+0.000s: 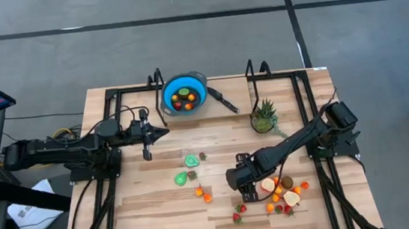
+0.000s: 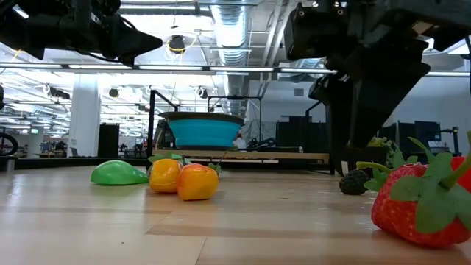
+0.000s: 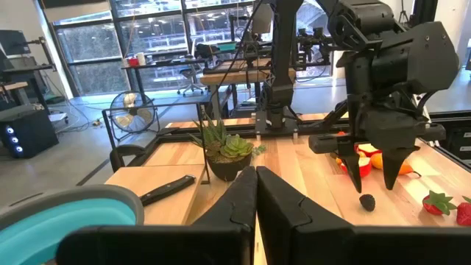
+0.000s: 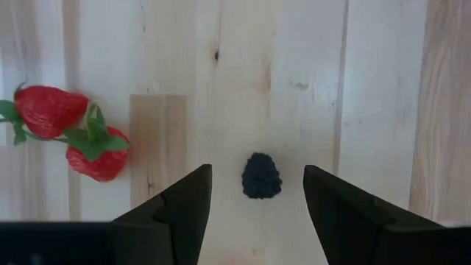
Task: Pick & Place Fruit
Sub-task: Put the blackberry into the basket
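Note:
Small toy fruits lie scattered on the wooden table: two green pear (image 1: 181, 178) halves, orange pieces (image 1: 204, 196), strawberries (image 1: 238, 215) and a mixed pile (image 1: 284, 193). My right gripper (image 4: 257, 195) is open and points down. Its fingers stand on either side of a small dark berry (image 4: 261, 175) that rests on the table, without touching it. The left wrist view shows that gripper (image 3: 375, 165) just above the berry (image 3: 366, 200). My left gripper (image 1: 157, 132) is shut and hovers left of centre, near the blue bowl (image 1: 185, 94).
The blue bowl, with a grey rim and some fruit in it, sits at the far edge. A spiky green plant (image 1: 265, 116) stands far right of centre. Two strawberries (image 4: 66, 129) lie close to the dark berry. Black frame rails run along the table's left and right sides.

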Robot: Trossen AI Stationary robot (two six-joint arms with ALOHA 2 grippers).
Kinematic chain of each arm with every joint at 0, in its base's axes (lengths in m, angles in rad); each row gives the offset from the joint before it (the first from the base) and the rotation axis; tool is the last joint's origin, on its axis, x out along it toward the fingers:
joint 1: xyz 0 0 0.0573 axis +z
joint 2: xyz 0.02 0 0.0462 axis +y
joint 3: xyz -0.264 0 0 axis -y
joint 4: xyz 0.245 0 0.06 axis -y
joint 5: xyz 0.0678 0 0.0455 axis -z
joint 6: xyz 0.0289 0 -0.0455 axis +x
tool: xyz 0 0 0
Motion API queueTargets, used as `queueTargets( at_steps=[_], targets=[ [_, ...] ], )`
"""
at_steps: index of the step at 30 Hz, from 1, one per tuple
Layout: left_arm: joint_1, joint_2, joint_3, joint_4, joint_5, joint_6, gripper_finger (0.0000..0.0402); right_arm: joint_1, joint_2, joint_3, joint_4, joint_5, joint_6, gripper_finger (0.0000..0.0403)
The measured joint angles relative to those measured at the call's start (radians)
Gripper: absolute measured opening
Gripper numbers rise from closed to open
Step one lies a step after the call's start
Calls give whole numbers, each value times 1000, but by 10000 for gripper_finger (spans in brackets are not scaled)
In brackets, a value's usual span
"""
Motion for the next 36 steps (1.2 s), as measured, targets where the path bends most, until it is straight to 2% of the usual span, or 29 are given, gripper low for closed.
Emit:
queueTargets(
  at_steps=[5, 13, 19, 29, 36],
  targets=[
    [0, 0, 0, 0, 0, 0, 2, 0, 8, 0, 1, 0, 0, 202],
    [0, 0, 0, -5, 0, 0, 2, 11, 114, 2, -4, 2, 1, 203],
    [0, 1, 0, -8, 0, 0, 2, 14, 122, 4, -1, 2, -1, 194],
    [0, 1, 0, -8, 0, 0, 2, 10, 115, 0, 3, 0, 34, 149],
    [0, 1, 0, -8, 0, 0, 2, 10, 114, 0, 3, 4, 34, 104]
  ],
)
